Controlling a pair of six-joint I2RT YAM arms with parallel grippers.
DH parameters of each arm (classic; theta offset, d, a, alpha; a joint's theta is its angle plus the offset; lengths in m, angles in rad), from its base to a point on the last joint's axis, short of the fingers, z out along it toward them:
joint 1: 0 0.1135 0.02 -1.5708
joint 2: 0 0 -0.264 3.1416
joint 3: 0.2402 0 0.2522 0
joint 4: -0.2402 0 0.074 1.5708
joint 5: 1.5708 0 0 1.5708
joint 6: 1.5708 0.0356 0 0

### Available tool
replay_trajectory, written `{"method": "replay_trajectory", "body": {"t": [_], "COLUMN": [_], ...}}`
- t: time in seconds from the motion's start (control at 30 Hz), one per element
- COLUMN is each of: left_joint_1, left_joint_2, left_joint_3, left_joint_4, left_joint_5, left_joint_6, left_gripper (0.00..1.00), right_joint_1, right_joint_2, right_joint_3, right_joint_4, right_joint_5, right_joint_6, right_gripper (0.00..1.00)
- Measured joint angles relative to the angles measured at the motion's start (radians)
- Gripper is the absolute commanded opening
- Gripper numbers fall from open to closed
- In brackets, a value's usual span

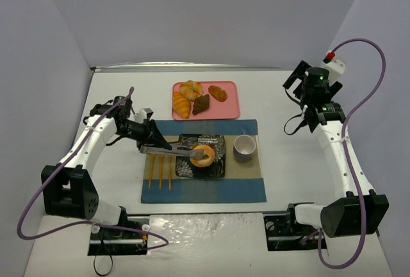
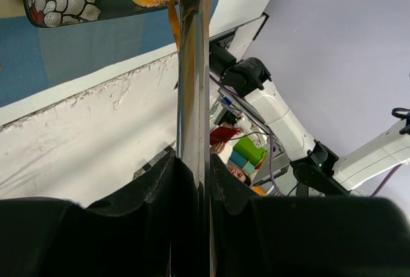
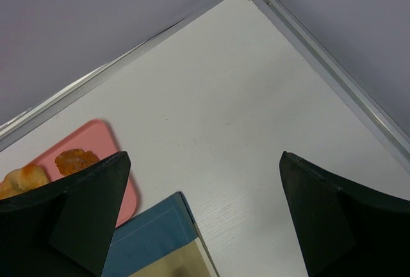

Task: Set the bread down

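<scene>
Partly hidden: bread (image 1: 206, 159) behind tongs (image 1: 168, 151), hole unclear.

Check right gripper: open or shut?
Open. In the right wrist view the right gripper has its fingers far apart, with nothing held between them.

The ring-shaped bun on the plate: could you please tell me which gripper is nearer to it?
Left. The left gripper holds tongs whose tips reach the ring-shaped bun on the plate; the right gripper hangs open far off, to the back right.
</scene>
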Motion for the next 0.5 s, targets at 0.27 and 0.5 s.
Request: {"method": "replay_trajectory", "body": {"t": [0.27, 0.5], "left_joint_1": [0.0, 0.002], "left_joint_2": [0.063, 0.139], "left_joint_3": [-0.005, 0.027], "left_joint_4": [0.011, 0.02], "left_joint_5": [-0.003, 0.002], "left_joint_6": [0.042, 0.065], "left_gripper": [0.14, 0.35], "right_joint_1": [0.017, 0.017], "right_joint_2": [-0.002, -0.008], "right_joint_3": [0.0, 0.0], "right_joint_4": [0.0, 0.0], "right_joint_5": [0.009, 0.028], "right_joint_6": [-0.001, -0.003], "right_gripper": [1.0, 1.0]}}
